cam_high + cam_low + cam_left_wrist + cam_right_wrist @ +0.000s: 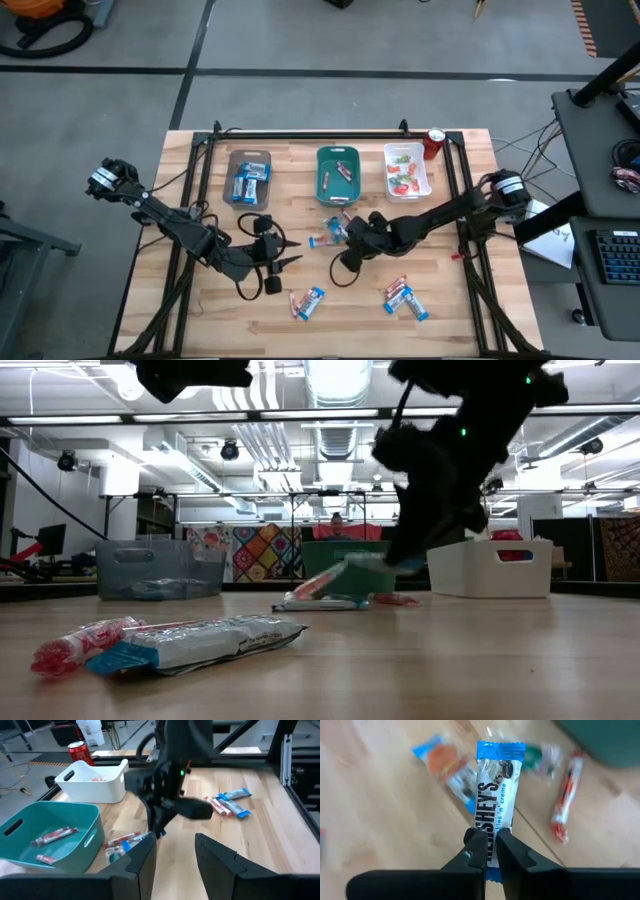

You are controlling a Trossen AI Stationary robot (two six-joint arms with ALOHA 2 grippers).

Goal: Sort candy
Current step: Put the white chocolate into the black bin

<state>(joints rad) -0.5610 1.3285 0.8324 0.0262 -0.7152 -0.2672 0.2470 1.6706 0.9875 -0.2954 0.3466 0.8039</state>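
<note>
My right gripper [491, 837] is shut on a blue-and-white candy bar [497, 780] above the table's middle, also in the high view [338, 236]. Under it lie loose candies: a blue-orange piece [447, 762], a green one [536, 756] and a red stick [567, 795]. My left gripper [286, 253] hovers open to the left of them, nothing between its fingers [145, 865]. More candy lies near the front edge [308, 302] [405, 297]. My right gripper pinches the bar between its two fingers near one end [491, 827], where the wrapper narrows. The fingers slant down from the table's right, and the bar runs on lengthways beyond the fingertips. It is lifted clear of the table and the candies below.
Three trays stand in a row at the back: a grey-brown one [232, 170] with blue bars, a teal one [322, 175] with red sticks, a white one [388, 170] with small pieces. A red can [434, 143] stands beside the white tray. A black frame borders the table.
</note>
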